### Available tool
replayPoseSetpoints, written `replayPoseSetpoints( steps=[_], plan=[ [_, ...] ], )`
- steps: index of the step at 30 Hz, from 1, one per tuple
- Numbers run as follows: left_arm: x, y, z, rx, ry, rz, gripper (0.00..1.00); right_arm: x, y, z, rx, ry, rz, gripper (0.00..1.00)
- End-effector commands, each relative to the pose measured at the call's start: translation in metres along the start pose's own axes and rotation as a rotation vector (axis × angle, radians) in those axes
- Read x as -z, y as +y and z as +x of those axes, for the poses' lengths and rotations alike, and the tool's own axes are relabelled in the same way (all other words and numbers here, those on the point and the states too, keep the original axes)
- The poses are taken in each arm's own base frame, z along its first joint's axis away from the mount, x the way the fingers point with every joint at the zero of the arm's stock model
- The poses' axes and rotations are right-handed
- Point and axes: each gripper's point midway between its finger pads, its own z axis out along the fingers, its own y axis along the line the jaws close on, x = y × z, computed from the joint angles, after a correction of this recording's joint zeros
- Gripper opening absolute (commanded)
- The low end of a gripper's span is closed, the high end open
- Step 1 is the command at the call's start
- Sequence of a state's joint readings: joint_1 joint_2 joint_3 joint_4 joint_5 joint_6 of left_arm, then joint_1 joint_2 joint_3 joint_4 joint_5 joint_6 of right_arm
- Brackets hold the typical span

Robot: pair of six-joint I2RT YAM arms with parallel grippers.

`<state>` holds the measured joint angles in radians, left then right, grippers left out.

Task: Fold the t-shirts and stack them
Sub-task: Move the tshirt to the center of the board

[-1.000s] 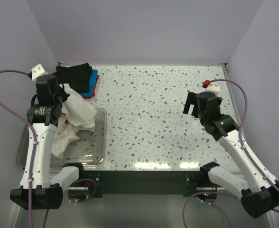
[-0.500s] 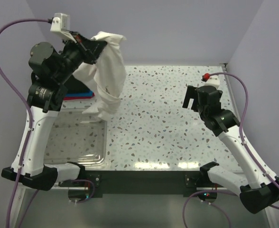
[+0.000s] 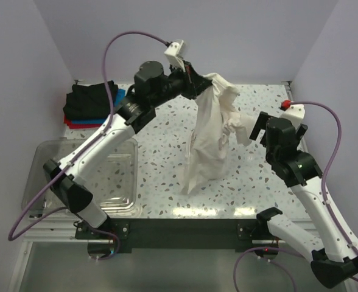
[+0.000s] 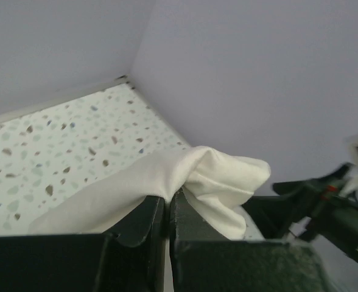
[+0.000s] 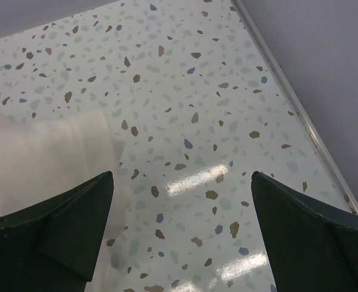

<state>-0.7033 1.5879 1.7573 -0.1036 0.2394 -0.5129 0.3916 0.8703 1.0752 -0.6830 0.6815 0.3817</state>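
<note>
My left gripper (image 3: 201, 83) is shut on a white t-shirt (image 3: 208, 137) and holds it high over the middle of the table; the cloth hangs down in a bunch, its lower end near the tabletop. In the left wrist view the jaws pinch a fold of the white t-shirt (image 4: 185, 176) at my left gripper (image 4: 167, 204). No red print shows. My right gripper (image 3: 252, 129) is open and empty, just right of the hanging shirt; in the right wrist view (image 5: 182, 182) a blurred edge of the white shirt (image 5: 39, 158) lies at the left. Folded black (image 3: 89, 98), blue and red tees are stacked at the back left.
A clear plastic tub (image 3: 125, 176) stands at the near left, with nothing showing in it. The speckled table (image 3: 167, 140) has pale lavender walls behind and at both sides. Purple cables loop off both arms.
My left arm has swung the white shirt from above the back-left stack to the right, over the table's middle. My right gripper has shifted slightly up and to the right.
</note>
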Motion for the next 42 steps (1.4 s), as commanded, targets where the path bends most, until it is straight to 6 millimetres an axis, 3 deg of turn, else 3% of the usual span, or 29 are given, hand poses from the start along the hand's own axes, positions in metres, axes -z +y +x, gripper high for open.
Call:
replayPoseSetpoints(
  steps=[1,4,6,7,8,9,11,14,17,18,20,21,23,24,25,29,34,37,42],
  plan=[
    [-0.024,0.083,0.036,0.009,-0.009,-0.322,0.00,0.008,-0.026,-0.003,-0.034,-0.012,0.121,0.99],
    [-0.032,0.145,0.078,0.009,0.064,-0.573,0.00,0.007,-0.026,0.009,-0.024,0.033,0.119,0.98],
    [-0.030,0.171,0.103,0.006,0.137,-0.688,0.19,0.004,-0.014,0.020,-0.016,0.078,0.066,0.95],
    [-0.038,0.182,0.118,-0.003,0.173,-0.706,0.34,0.001,-0.006,0.026,-0.004,0.106,0.037,0.91],
    [-0.035,0.188,0.132,-0.008,0.228,-0.727,0.64,0.001,0.007,0.035,-0.001,0.147,-0.027,0.89],
    [-0.034,0.193,0.141,-0.008,0.256,-0.751,0.74,-0.001,0.014,0.042,-0.002,0.170,-0.055,0.85],
    [-0.028,0.200,0.154,-0.003,0.306,-0.787,0.88,-0.003,0.032,0.054,0.007,0.215,-0.129,0.81],
    [-0.007,0.204,0.159,-0.018,0.313,-0.827,0.96,0.006,0.069,0.077,0.029,0.282,-0.265,0.80],
    [0.026,0.217,0.163,-0.009,0.327,-0.901,1.00,0.024,0.104,0.099,0.084,0.322,-0.384,0.80],
    [0.040,0.226,0.175,0.012,0.361,-0.923,1.00,0.026,0.114,0.112,0.109,0.354,-0.410,0.80],
    [0.069,0.247,0.168,0.075,0.355,-0.976,1.00,0.038,0.133,0.132,0.159,0.399,-0.474,0.80],
    [0.088,0.257,0.186,0.115,0.390,-1.006,1.00,0.039,0.142,0.145,0.172,0.423,-0.486,0.80],
    [0.111,0.266,0.169,0.113,0.341,-1.022,1.00,0.052,0.160,0.161,0.211,0.448,-0.546,0.80],
    [0.126,0.270,0.178,0.095,0.361,-1.048,1.00,0.056,0.170,0.163,0.207,0.448,-0.567,0.80],
    [0.133,0.263,0.167,0.079,0.336,-1.038,1.00,0.058,0.178,0.176,0.229,0.478,-0.578,0.80],
    [0.158,0.254,0.174,0.056,0.385,-1.041,1.00,0.077,0.210,0.214,0.245,0.556,-0.662,0.80],
    [0.182,0.244,0.189,0.102,0.412,-1.053,1.00,0.091,0.221,0.266,0.345,0.639,-0.670,0.79],
    [0.189,0.237,0.194,0.140,0.404,-1.047,1.00,0.097,0.220,0.282,0.392,0.655,-0.655,0.79],
    [0.200,0.233,0.197,0.155,0.398,-1.058,1.00,0.087,0.213,0.304,0.458,0.670,-0.590,0.76]
  ],
)
